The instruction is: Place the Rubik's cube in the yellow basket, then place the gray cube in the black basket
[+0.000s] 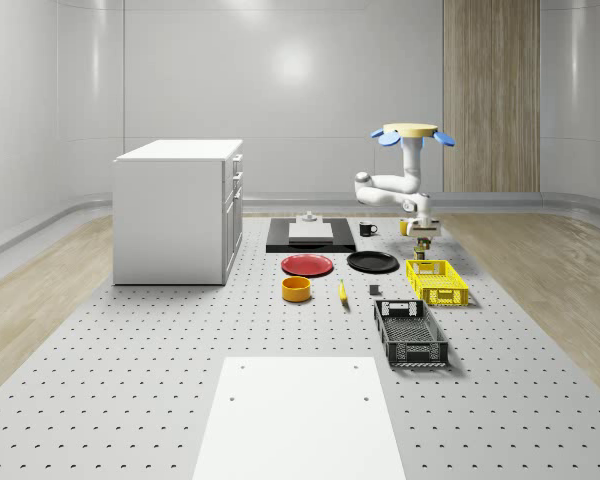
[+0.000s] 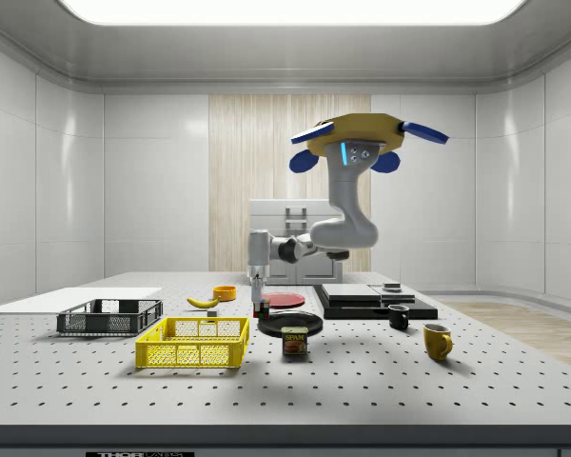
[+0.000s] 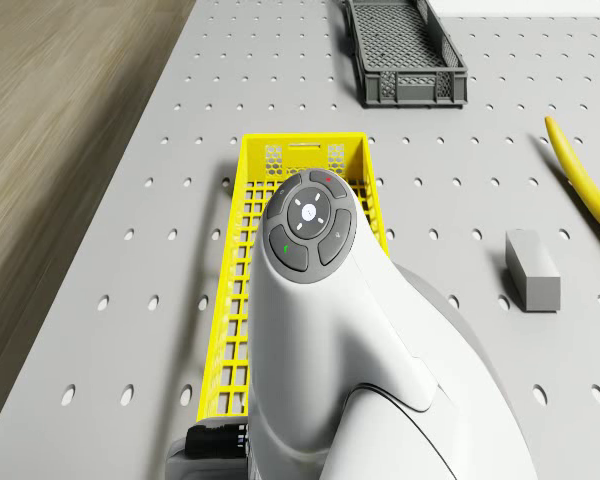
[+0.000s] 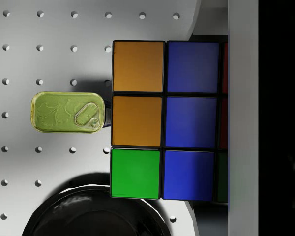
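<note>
Between the yellow basket and the black plate, just above the table, hangs the gripper, fingers shut tight on the Rubik's cube. Cube fills the wrist view close up: orange, blue, green stickers facing the cam. Below it on the table sit a canned-meat tin and the plate's rim, both apart from the cube.

Arm reaches down from the drone, which hovers w/ nothing under it but air, over the table's far end near the black mug and yellow mug.

Drone view: arm's wrist housing over the yellow basket; gray cube lies flat on the table beside that basket, banana just past it, black basket further on, well apart.

Whole-scene view: red plate, orange bowl, white cabinet off to the whole-scene view's left.
</note>
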You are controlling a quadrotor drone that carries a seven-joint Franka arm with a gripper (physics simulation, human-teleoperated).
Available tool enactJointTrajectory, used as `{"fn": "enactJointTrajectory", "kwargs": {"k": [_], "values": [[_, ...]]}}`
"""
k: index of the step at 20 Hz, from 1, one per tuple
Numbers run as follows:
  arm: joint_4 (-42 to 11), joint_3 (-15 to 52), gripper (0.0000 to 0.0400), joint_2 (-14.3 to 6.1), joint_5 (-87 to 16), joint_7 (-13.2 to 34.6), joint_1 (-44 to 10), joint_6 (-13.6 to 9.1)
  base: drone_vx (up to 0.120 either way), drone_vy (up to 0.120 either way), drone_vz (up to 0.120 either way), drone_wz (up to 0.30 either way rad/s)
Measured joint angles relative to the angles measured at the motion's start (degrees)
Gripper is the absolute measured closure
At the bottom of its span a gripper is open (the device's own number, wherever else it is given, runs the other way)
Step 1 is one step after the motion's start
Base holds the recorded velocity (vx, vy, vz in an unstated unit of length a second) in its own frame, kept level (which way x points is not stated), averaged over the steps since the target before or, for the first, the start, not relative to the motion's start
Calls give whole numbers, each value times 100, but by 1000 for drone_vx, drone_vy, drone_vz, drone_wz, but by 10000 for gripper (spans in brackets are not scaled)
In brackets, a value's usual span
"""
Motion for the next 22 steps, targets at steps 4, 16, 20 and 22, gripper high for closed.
{"fn": "enactJointTrajectory", "kwargs": {"k": [4, 16, 20, 22], "values": [[1, 2, 109, -18, 7, 3, -4, 16, 120, 0, 0, 0], [3, 7, 109, -65, 26, 12, -16, 60, 120, 0, 0, 0], [4, 8, 109, -78, 32, 14, -19, 73, 120, 0, 0, 0], [4, 9, 109, -85, 35, 16, -21, 79, 120, 0, 0, 0]]}}
